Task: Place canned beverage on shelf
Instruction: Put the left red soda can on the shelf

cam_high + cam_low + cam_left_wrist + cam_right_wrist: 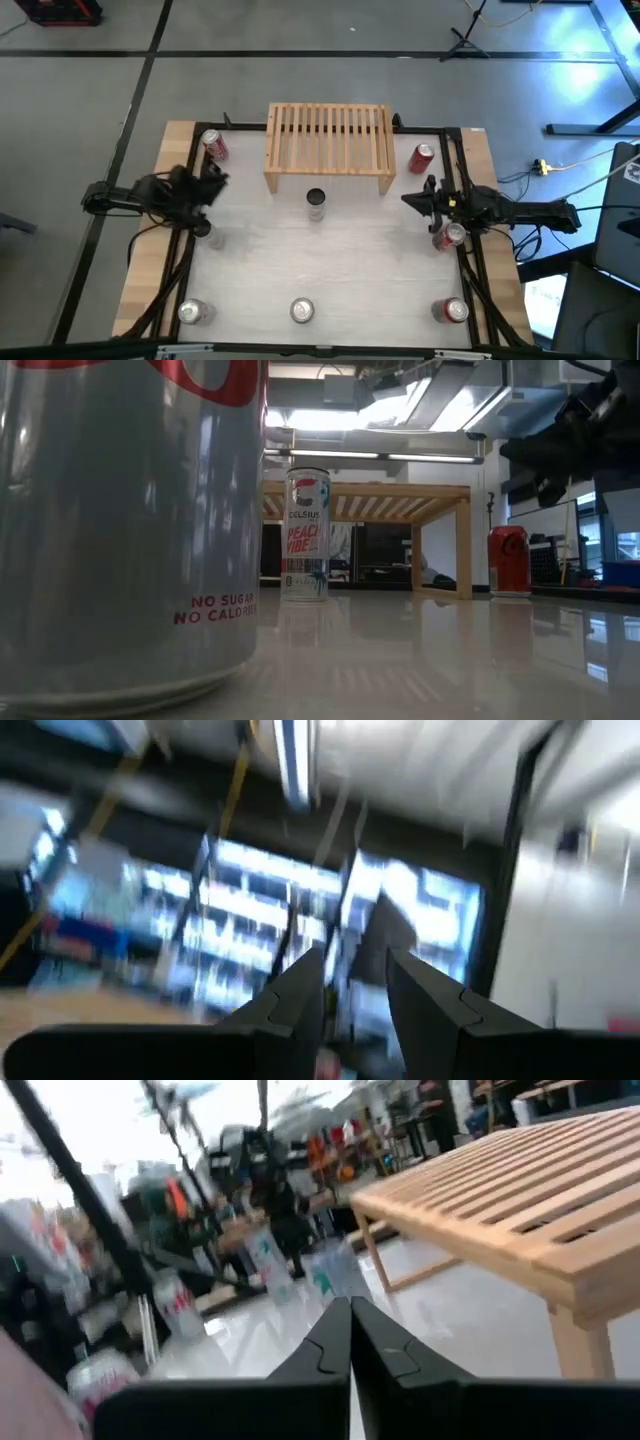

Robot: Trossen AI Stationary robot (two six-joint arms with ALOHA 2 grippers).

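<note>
The light-wood shelf stands at the table's far middle on its side legs; it also shows in the low view and the right wrist view. A tall white can stands upright just in front of it. My left gripper hovers at the table's left, open and empty. My right gripper hovers at the table's right, shut and empty, pointing toward the tall can.
Red cans stand left and right of the shelf. More cans stand under the left arm, under the right arm, and along the near edge. One fills the low view's left.
</note>
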